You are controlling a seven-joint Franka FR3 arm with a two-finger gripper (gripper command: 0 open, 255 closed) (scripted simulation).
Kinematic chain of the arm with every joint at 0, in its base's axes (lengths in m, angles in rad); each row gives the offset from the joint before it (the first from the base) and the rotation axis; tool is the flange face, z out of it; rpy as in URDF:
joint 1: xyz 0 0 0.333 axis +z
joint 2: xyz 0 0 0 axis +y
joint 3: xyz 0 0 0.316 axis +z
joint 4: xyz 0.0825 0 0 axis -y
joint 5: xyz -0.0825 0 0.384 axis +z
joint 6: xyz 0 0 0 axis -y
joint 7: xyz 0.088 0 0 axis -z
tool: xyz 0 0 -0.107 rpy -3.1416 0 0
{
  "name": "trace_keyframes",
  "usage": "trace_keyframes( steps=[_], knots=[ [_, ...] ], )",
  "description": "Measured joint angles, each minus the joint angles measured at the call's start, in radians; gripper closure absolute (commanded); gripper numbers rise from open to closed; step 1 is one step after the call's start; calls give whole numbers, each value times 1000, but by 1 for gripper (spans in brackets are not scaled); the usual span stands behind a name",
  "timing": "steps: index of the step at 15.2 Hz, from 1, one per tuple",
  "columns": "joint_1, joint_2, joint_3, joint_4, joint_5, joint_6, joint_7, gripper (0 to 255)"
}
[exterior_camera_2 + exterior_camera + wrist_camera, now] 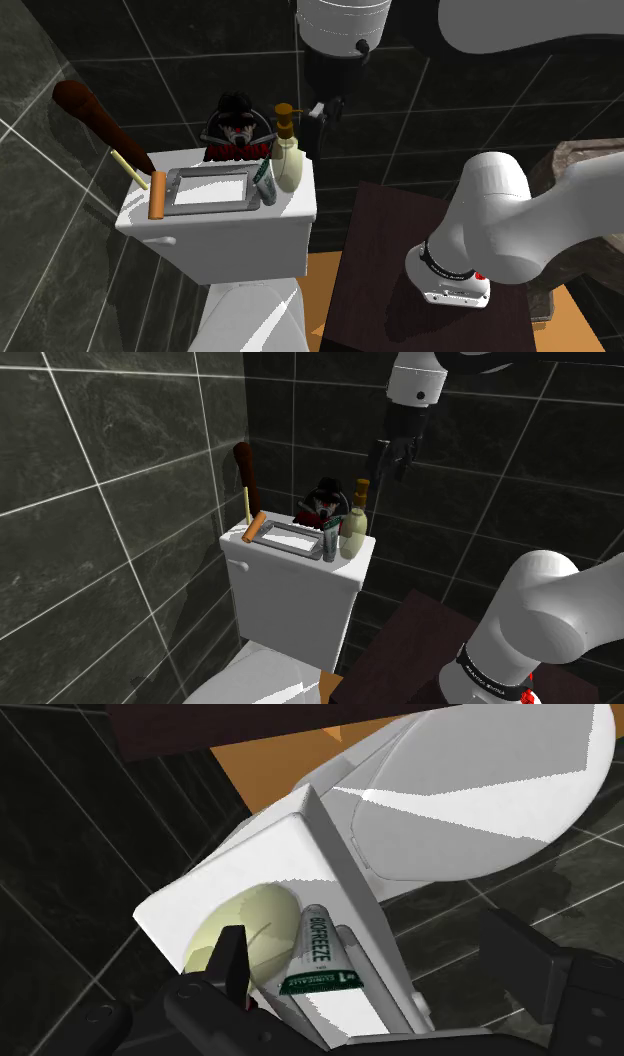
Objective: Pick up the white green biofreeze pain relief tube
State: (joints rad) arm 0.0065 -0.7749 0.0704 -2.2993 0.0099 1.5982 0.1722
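The two black fingers (pixel 232 956) were spread apart and gripped nothing. The gripper (pixel 393 460) hung in the air above the toilet tank (pixel 300 587), clear of everything on it. In the wrist view the white tube (pixel 322 954), green at one end and lettered BIOFREEZE, appeared between the fingers, untouched. In the shoulder view the tube stood upright on the tank lid at 7 o'clock from the gripper, with a cream pump bottle (pixel 353 534) just beside it at its 3 o'clock. A grey tray (pixel 290 538) lay at the tube's 9 o'clock, an orange cylinder (pixel 256 527) beyond that, and a dark red-and-black figure (pixel 325 500) at 12 o'clock.
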Motion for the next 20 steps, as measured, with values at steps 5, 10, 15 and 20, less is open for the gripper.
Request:
trace_keyframes(
  steps=[5,10,15,20],
  knots=[
    [59,60,-68,-34,-40,96,-218,0],
    [153,195,-180,-51,-90,251,-593,0],
    [250,360,-271,-22,-102,390,-969,0],
    [317,477,-315,-12,-87,494,-1246,0]
  ],
)
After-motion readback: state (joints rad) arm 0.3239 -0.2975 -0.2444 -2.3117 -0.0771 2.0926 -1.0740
